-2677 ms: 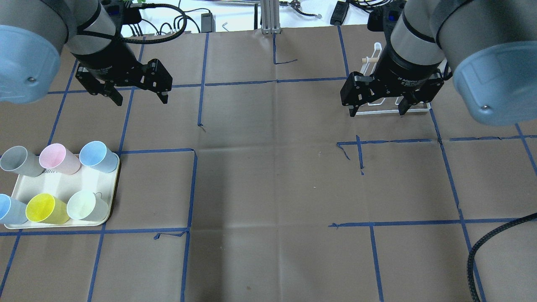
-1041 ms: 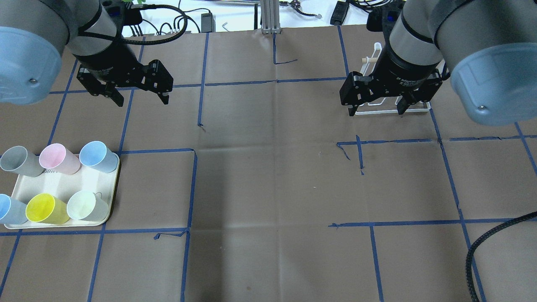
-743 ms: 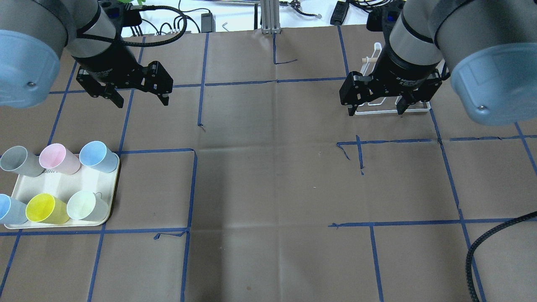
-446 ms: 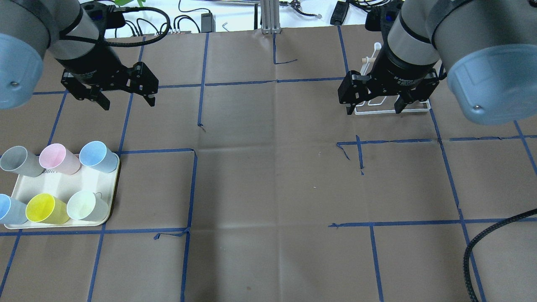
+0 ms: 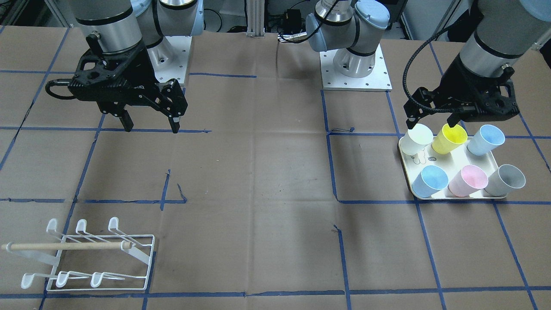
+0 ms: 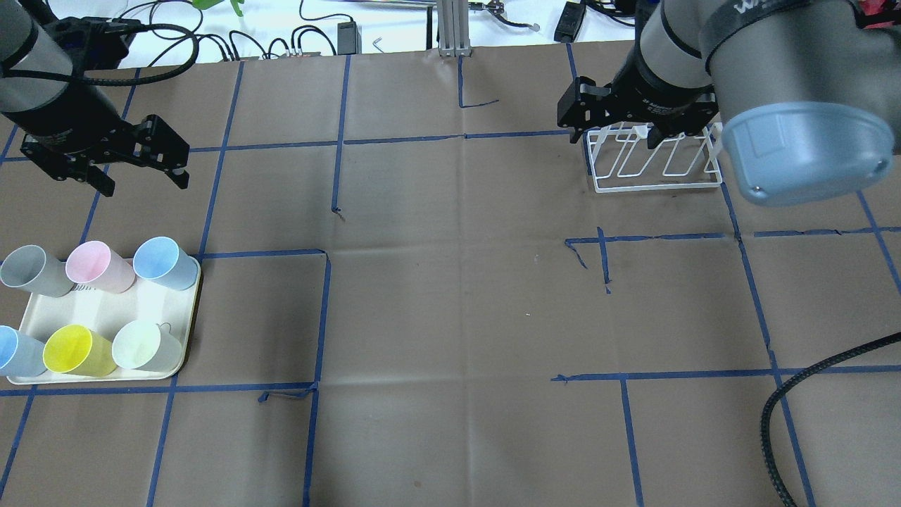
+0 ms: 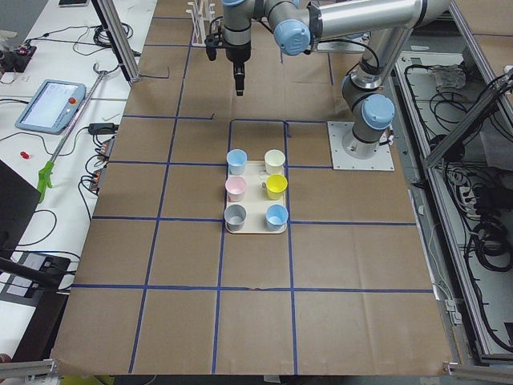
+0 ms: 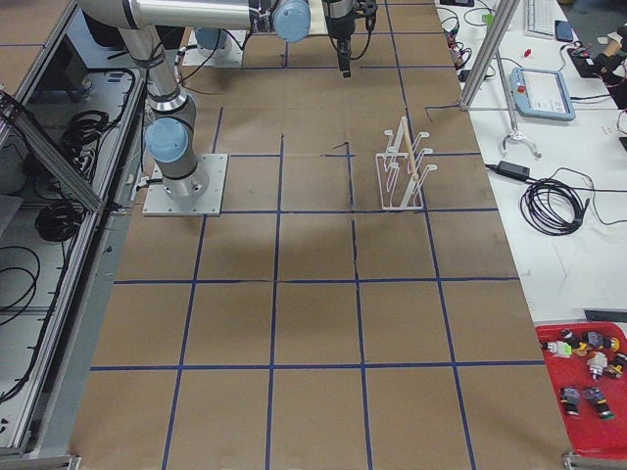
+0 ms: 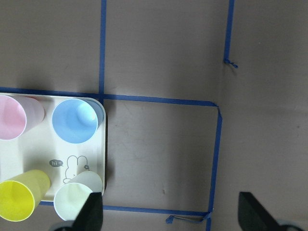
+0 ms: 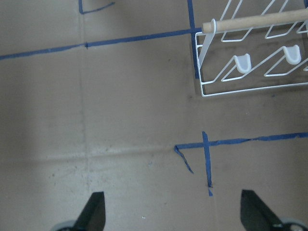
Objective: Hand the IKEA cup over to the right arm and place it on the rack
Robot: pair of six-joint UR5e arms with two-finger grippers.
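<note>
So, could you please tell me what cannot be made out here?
Overhead: the rack is partly hidden behind the right gripper.
Overhead: one blue cup is cut off by the left edge.
Left wrist: the pale cup is partly covered by the left gripper.
Exterior right: the red tray holds parts too small to identify.

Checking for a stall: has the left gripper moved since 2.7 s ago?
Yes. Overhead, the left gripper shifted toward the view's left: it straddled the blue tape line before, now hangs wholly left of it, nearer the tray.
</note>
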